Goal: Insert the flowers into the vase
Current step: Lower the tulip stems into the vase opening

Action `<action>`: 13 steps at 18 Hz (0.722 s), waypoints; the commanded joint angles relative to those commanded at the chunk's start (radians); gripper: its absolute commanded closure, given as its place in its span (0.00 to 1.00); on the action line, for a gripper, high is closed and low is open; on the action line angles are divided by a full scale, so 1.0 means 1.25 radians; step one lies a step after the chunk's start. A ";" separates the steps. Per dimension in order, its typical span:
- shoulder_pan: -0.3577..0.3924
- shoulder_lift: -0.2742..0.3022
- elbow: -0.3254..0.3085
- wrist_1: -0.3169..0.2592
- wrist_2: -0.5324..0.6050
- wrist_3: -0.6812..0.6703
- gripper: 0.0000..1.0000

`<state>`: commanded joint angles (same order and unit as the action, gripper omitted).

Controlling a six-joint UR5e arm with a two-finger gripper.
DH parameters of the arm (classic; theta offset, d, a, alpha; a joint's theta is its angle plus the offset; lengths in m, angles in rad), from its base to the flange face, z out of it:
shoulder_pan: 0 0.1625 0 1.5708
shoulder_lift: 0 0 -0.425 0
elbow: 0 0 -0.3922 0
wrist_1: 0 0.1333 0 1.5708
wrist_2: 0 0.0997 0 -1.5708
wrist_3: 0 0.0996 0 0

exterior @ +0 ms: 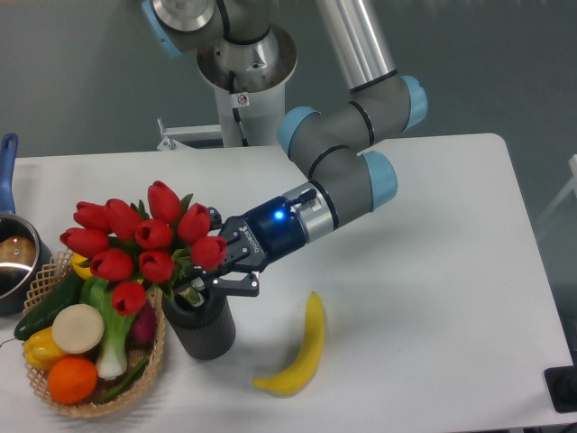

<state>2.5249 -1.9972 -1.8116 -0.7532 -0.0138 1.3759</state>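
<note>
- A banana (298,355) lies on the white desk (433,271) nearest the camera, just right of the vase and apart from it.
- The wicker basket (54,397) of vegetables sits at the left front, its rim close against the vase; a knock there could upset either.
- The vase (200,327), short, dark and thick-walled, stands upright between basket and banana. It looks heavy enough for its size to stay put, though a sideways push from the stems might tip it.
- The flowers (144,242) hang right over its opening, heads leaning left over the basket, stem ends at or just inside the mouth; how deep I cannot tell.
- The bunch looks light and top-heavy, the glossy heads slippery and wider than the vase, the stems fairly stiff. The bundled stems below the leaves are the sensible place to hold.
- The tool (206,276) is clenched on the flowers at that point, just above the rim.
- Farther back left, a steel pot (13,257) with a blue handle stands at the desk's edge.
</note>
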 joint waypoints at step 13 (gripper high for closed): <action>-0.002 -0.011 -0.025 -0.001 0.007 0.021 0.73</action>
<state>2.5219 -2.0110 -1.8423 -0.7547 -0.0046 1.4021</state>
